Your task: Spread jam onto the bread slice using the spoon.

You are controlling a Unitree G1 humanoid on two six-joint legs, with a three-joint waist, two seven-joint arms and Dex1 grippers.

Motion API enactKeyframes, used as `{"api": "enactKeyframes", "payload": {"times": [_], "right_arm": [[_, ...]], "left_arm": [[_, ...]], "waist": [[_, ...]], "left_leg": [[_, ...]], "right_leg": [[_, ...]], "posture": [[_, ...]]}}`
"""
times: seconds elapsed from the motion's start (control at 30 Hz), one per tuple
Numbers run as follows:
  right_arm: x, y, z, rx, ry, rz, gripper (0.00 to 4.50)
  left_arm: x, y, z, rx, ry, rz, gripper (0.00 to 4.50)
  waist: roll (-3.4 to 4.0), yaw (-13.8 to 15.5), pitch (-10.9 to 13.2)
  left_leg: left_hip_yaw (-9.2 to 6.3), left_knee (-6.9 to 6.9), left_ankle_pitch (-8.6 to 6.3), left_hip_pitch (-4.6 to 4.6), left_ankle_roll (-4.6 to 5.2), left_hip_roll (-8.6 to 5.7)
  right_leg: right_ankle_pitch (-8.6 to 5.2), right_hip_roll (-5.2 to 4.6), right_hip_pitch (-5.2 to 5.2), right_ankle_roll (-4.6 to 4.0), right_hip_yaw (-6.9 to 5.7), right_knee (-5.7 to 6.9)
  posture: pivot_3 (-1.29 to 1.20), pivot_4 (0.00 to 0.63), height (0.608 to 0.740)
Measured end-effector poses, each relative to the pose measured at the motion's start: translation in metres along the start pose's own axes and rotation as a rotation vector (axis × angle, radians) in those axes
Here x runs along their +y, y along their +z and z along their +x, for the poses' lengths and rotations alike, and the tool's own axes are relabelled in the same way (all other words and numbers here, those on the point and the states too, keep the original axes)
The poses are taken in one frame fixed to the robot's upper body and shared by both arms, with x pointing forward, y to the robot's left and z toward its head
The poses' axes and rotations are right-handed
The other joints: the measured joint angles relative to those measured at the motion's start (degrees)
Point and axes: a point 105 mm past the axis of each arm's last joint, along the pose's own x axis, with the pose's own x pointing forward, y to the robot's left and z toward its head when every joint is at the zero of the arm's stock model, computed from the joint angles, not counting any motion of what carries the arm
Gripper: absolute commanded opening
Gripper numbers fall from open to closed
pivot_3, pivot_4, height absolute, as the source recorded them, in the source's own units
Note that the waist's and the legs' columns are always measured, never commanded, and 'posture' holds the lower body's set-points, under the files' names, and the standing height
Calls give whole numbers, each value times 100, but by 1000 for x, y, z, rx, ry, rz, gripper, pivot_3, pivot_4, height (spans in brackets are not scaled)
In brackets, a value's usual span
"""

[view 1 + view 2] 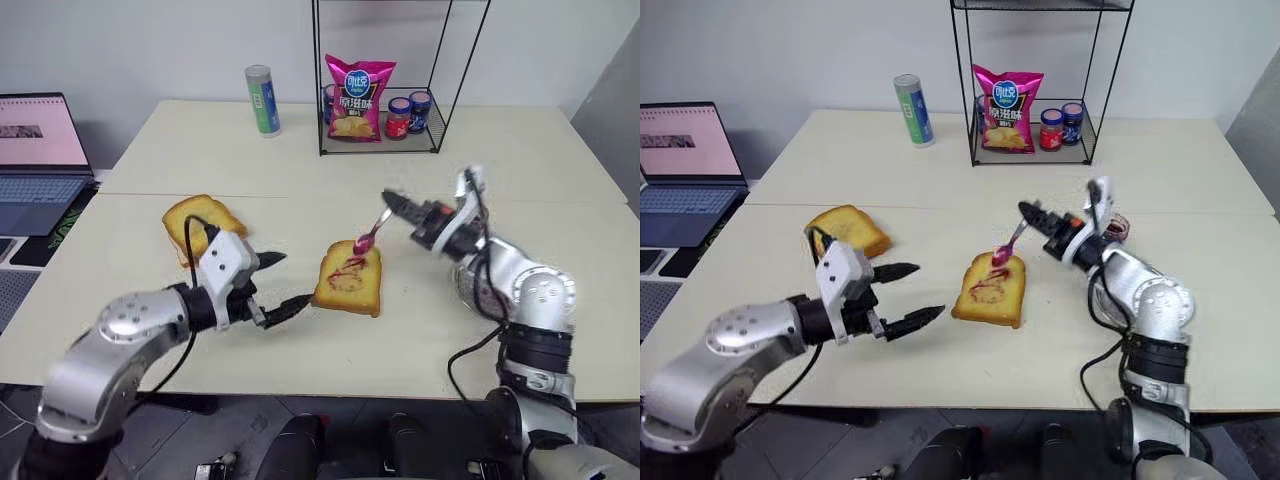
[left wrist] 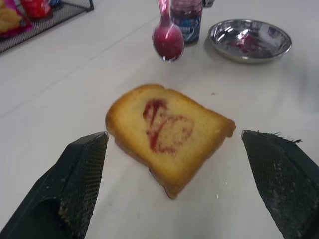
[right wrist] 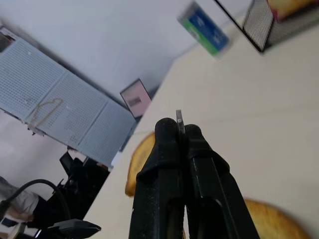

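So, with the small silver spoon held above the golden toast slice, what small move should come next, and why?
Probably move the right gripper right so the small silver metal spoon leaves the square golden-yellow bread slice and can be put down in the metal dish. The spoon's bowl carries purple-red jam and hangs above the slice, whose face already has a thin smear in the middle, with bare margins.

Table [image 1: 560, 170], pale, bearing: bread slice [image 1: 349, 281], centre near, showing red jam streaks on its face. Spoon [image 1: 371, 234] hanging just above its far edge, bowl jam-coated, right gripper [image 1: 392, 201] clamping the handle. Left gripper [image 1: 284, 283] sitting left of the slice, fingers spread (nothing between them). Second slice [image 1: 203, 222] lying far left. Wire rack [image 1: 385, 120] standing at the far side, holding a crisp bag [image 1: 357, 98] and jars.
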Motion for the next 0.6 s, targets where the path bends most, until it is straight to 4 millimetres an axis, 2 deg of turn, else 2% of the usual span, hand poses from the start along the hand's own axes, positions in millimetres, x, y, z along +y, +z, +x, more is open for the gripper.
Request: {"api": "enactKeyframes", "payload": {"times": [0.17,0.2,0.23,0.27,0.3,0.33,0.37,0.4,0.47,0.53,0.6], "right_arm": [[10,26,-24,-66,-33,-89,40],[9,31,-32,-80,-60,-122,40],[2,38,-50,-84,-143,-188,40],[-1,39,-54,-85,-161,-198,40],[-16,46,-77,-96,-279,-255,40],[-20,46,-81,-95,-307,-263,40],[-38,50,-102,-111,-421,-273,40],[-48,51,-113,-127,-480,-266,40],[-59,53,-127,-158,-551,-260,40],[-75,56,-145,-213,-643,-257,40],[-91,51,-162,-235,-716,-247,40]], "left_arm": [[-2,21,20,-32,-128,52,4500],[-5,24,27,-36,-169,67,4500],[-11,33,45,-57,-246,97,4500],[-13,34,48,-61,-261,102,4500],[-24,40,66,-89,-353,134,4500],[-27,41,69,-94,-368,142,4500],[-37,38,80,-98,-433,160,4500],[-41,34,85,-94,-461,161,4500],[-44,28,93,-85,-487,162,4500],[-49,31,104,-107,-515,188,4500],[-54,31,110,-117,-535,205,4500]], "waist": [[0,18,0],[0,4,0],[3,94,1],[3,112,1],[0,158,-1],[0,163,-1],[-4,143,-1],[-3,116,0],[-1,7,1],[-1,-8,1],[0,-9,0]], "left_leg": [[-3,2,0,-15,1,-5],[1,1,-1,-19,2,-4],[-11,11,1,-35,5,-17],[-12,11,1,-35,5,-16],[-12,9,0,-38,10,-19],[-13,9,0,-38,13,-21],[10,10,-8,-40,25,-19],[24,12,-13,-38,33,-20],[42,10,-14,-37,34,-14],[35,10,-13,-36,34,-8],[30,10,-13,-32,34,-7]], "right_leg": [[4,-2,0,-7,-4,-8],[7,-2,-4,-6,0,-13],[8,-8,-3,1,-14,-21],[9,-8,-1,3,-15,-25],[18,-7,13,16,-16,-53],[18,-8,15,17,-17,-56],[24,-7,13,27,3,-68],[25,-9,8,28,12,-66],[25,-12,-1,29,22,-61],[25,-10,0,28,15,-55],[25,-7,2,28,14,-48]], "posture": [[0,150,740],[0,150,740],[0,150,740],[0,150,740],[0,150,740],[0,150,740],[0,150,740],[0,150,740],[0,150,740],[0,150,740],[0,150,740]]}}
